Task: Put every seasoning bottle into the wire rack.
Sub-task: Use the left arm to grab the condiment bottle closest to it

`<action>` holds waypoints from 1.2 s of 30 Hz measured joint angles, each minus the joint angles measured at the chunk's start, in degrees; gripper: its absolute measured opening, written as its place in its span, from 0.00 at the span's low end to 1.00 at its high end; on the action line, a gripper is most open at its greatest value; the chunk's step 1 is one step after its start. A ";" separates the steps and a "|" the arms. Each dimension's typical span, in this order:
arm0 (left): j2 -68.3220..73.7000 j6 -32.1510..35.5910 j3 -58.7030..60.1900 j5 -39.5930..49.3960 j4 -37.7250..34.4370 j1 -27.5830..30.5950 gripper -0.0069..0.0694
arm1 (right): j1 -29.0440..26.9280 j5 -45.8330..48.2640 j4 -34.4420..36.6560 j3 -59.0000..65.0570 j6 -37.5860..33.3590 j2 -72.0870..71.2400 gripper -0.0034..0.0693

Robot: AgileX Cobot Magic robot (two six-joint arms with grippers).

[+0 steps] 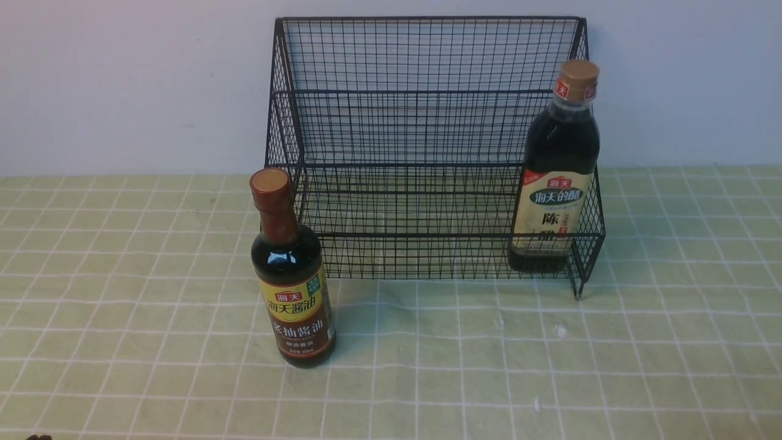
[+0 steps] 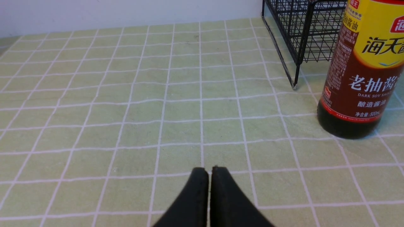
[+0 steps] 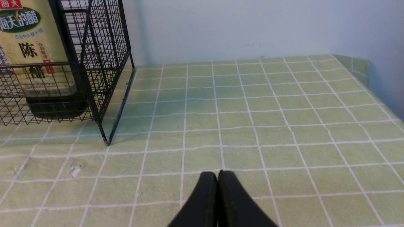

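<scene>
The black wire rack (image 1: 427, 122) stands against the back wall. A broad seasoning bottle (image 1: 559, 171) with a tan cap and cream label stands upright inside the rack's lower tier at its right end, also seen behind the mesh (image 3: 34, 56). A slim seasoning bottle (image 1: 292, 281) with a red-brown neck and yellow-brown label stands upright on the cloth in front of the rack's left corner (image 2: 363, 72). My left gripper (image 2: 210, 170) is shut and empty, low over the cloth, left of the slim bottle. My right gripper (image 3: 217, 173) is shut and empty, right of the rack. Neither gripper shows in the front view.
A green checked tablecloth (image 1: 122, 305) covers the table up to a pale wall (image 1: 122, 79). The rack's front leg (image 3: 105, 138) stands on the cloth. Small white specks (image 3: 75, 171) lie before the rack. The cloth's right edge (image 3: 359, 66) runs near a side wall.
</scene>
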 joint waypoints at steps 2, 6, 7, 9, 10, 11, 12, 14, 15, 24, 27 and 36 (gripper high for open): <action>0.00 0.00 0.00 0.00 0.00 0.00 0.08 | 0.00 0.00 0.00 0.00 0.00 0.00 0.03; 0.00 0.00 0.00 0.00 0.00 0.00 0.08 | 0.00 0.00 0.00 0.00 0.00 0.00 0.03; 0.00 0.00 0.00 0.00 0.00 0.00 0.08 | 0.00 0.00 0.00 0.00 0.00 0.00 0.03; 0.00 0.00 0.00 0.00 0.00 0.00 0.08 | 0.00 0.00 0.00 0.00 0.00 0.00 0.03; 0.00 0.00 0.00 0.00 0.00 0.00 0.08 | 0.00 0.00 0.00 0.00 0.00 0.00 0.03; 0.00 0.00 0.00 0.00 0.00 0.00 0.08 | 0.00 0.00 0.00 0.00 0.00 0.00 0.03; 0.00 0.00 0.00 0.00 0.00 0.00 0.08 | 0.00 0.00 0.00 0.00 0.00 0.00 0.03; 0.00 0.00 0.00 -0.41 -0.09 0.00 0.08 | 0.00 0.00 0.00 0.00 0.00 0.00 0.03; 0.00 0.00 0.00 -0.55 -0.15 0.00 0.08 | 0.00 0.00 0.00 0.00 0.00 0.00 0.03; 0.00 -3.41 0.10 -24.56 -8.88 0.00 0.08 | 0.00 -0.05 0.00 0.00 0.00 0.00 0.03; 0.00 -3.63 0.10 -34.75 -9.53 0.00 0.08 | 0.00 -0.05 0.00 0.00 0.00 0.00 0.03; 10.43 -12.99 -10.50 -36.60 2.44 0.00 0.10 | 0.00 -0.17 0.00 0.01 0.00 0.00 0.03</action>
